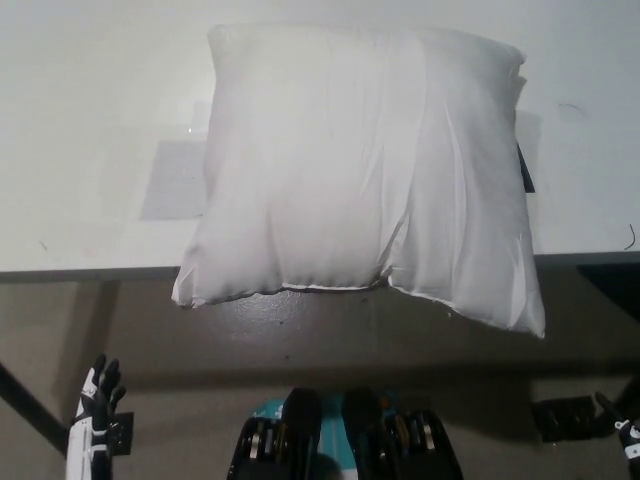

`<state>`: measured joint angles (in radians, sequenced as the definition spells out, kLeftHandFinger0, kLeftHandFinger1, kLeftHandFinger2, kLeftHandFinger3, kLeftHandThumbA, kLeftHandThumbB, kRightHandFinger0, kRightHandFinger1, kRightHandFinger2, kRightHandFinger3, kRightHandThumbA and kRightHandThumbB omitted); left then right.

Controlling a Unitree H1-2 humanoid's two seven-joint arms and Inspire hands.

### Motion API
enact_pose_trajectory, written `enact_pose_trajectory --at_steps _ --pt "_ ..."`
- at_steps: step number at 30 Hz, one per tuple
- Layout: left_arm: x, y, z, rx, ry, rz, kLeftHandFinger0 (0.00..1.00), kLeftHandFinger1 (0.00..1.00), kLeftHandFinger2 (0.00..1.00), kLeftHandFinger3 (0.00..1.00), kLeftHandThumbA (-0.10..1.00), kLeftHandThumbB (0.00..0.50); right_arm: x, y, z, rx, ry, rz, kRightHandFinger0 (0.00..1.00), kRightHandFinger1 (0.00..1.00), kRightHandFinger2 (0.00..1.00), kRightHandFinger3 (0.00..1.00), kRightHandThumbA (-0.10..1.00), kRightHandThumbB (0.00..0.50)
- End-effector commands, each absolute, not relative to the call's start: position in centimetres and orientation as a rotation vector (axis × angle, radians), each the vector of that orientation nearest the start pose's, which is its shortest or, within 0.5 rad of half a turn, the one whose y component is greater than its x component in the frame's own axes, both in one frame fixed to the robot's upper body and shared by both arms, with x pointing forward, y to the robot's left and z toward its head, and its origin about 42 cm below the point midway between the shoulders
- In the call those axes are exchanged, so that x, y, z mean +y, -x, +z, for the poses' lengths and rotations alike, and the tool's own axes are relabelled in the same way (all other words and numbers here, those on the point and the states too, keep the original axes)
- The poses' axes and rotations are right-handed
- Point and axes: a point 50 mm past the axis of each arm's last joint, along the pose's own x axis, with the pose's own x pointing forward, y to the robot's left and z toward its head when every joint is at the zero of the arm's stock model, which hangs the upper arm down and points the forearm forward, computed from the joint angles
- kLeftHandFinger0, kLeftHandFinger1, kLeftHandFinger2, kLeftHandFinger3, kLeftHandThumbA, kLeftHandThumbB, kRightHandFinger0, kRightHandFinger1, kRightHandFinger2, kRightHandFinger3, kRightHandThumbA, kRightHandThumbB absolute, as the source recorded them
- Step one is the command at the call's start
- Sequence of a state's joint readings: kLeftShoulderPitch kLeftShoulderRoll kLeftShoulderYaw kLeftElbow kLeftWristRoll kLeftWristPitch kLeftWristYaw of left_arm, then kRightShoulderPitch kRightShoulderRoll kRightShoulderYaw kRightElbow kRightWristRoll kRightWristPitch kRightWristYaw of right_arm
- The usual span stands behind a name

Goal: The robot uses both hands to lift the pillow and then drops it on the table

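Observation:
A big white pillow (pixel 360 165) lies on the white table (pixel 90 90), and its near corners hang over the table's front edge. My white left hand (pixel 92 410) is low at the bottom left, well below and left of the pillow, with its fingers apart and nothing in it. Only a sliver of my right hand (pixel 625 432) shows at the bottom right edge, far from the pillow. Neither hand touches the pillow.
A grey patch (pixel 172 180) marks the table left of the pillow. A dark object (pixel 526 170) peeks out behind the pillow's right side. Black fittings sit on the brown floor at the lower right (pixel 565 418) and by my left hand (pixel 118 432).

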<state>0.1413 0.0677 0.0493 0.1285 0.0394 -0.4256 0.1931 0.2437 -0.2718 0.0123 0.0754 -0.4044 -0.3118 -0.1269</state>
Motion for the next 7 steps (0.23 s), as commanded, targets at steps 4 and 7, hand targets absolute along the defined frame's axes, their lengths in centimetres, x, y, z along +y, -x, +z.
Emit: enact_pose_trajectory --at_steps 4,7 --pt "26.78 -22.14 6.67 -0.236 -0.106 0.241 1.0 1.0 1.0 1.0 1.0 0.103 -31.22 -18.92 5.94 -0.079 0.677 0.033 1.0 1.0 1.0 1.0 1.0 0.187" --pt "26.71 -22.29 6.89 -0.245 -0.1 0.238 1.0 1.0 1.0 1.0 1.0 0.119 -31.22 -18.91 5.93 -0.078 0.677 0.03 1.0 1.0 1.0 1.0 1.0 0.193"
